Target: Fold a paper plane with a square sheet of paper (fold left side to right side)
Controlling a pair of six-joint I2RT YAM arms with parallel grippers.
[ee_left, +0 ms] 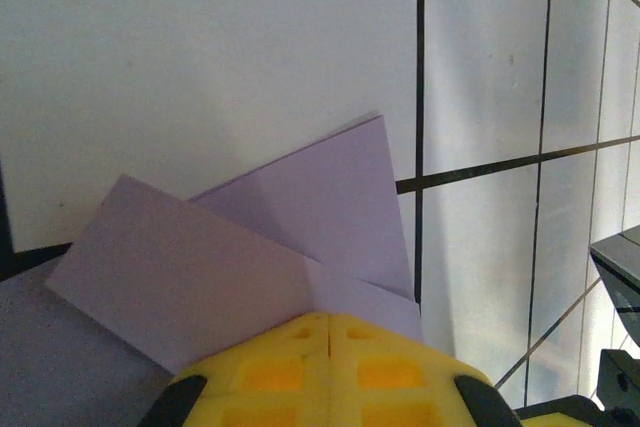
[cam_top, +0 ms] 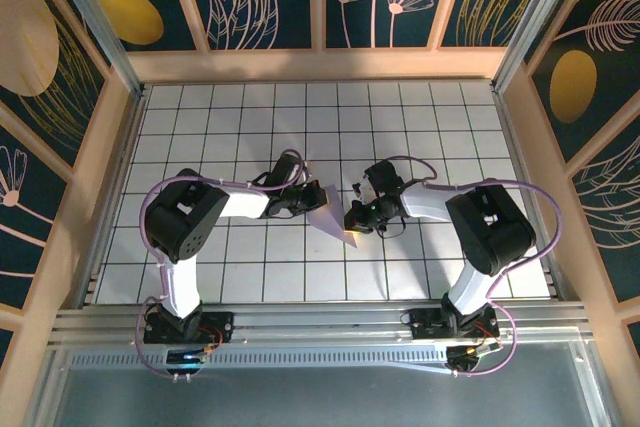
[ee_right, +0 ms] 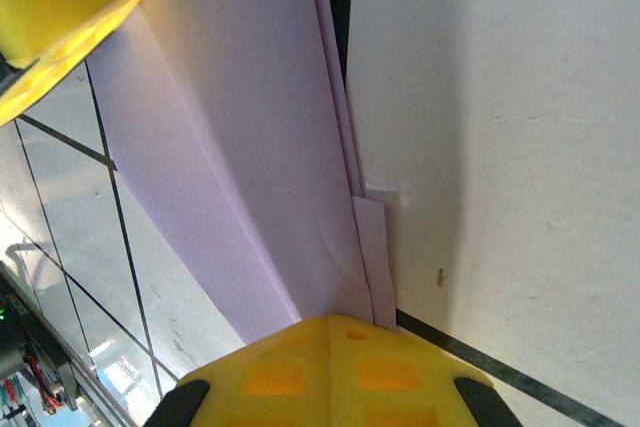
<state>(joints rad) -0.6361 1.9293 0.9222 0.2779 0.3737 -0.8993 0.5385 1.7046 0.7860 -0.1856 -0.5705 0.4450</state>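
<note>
White gridded tabletop (cam_top: 450, 257), walled in wood, carries the folded paper (cam_top: 328, 213) near its middle: a lavender wedge of overlapping flaps, lying flat. The left gripper (ee_left: 328, 332) sits at its left edge and the right gripper (ee_right: 328, 332) at its right, each with fingers pressed together at the paper's edge; whether a layer is caught between them I cannot tell. Any sideways drag by either arm would likely skew the creases or tear the thin sheet.

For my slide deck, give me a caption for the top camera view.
Both shut, left gripper and right gripper meet at the folded lavender paper on the gridded table.
</note>
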